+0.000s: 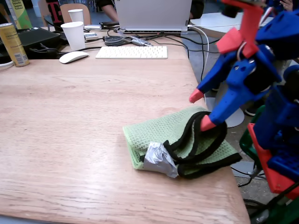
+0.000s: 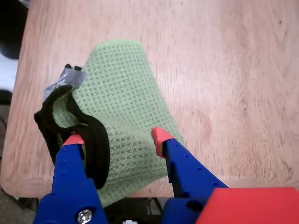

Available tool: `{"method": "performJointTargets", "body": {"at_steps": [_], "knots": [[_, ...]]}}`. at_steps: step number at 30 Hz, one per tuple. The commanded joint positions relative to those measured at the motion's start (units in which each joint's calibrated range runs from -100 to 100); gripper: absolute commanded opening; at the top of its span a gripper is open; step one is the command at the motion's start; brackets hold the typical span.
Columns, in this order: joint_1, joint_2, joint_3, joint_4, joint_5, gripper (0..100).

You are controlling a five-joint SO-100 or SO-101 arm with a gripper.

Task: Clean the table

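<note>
1. One blue arm is hanging over the table's (image 1: 84,121) right edge, its gripper (image 2: 114,137) pointing down at a folded green cloth (image 2: 124,100).
2. The red-tipped jaws are standing apart, straddling the cloth's black-trimmed end; whether the tips are touching the fabric, I cannot tell.
3. The cloth is lying near the table's front right corner in the fixed view, with a patch of grey tape (image 1: 159,158) showing on its fold.
4. At the far edge a white keyboard (image 1: 131,52), mouse (image 1: 73,57), paper cup (image 1: 74,35) and yellow can (image 1: 12,44) are sitting well apart from the cloth.
</note>
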Motion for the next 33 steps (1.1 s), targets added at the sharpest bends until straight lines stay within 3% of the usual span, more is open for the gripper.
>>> {"method": "performJointTargets", "body": {"at_steps": [1, 6, 12, 17, 19, 33], "knots": [[-0.1, -7.2, -2.1, 5.5, -0.2, 31], [0.0, -7.7, -14.8, 6.0, -0.4, 31], [0.9, -7.8, -12.8, 2.0, -4.2, 29], [1.9, -7.8, 11.9, -12.2, -4.2, 5], [2.1, -7.8, 17.9, -14.9, -4.2, 0], [1.9, -7.8, 19.2, -15.2, -3.7, 0]]}}
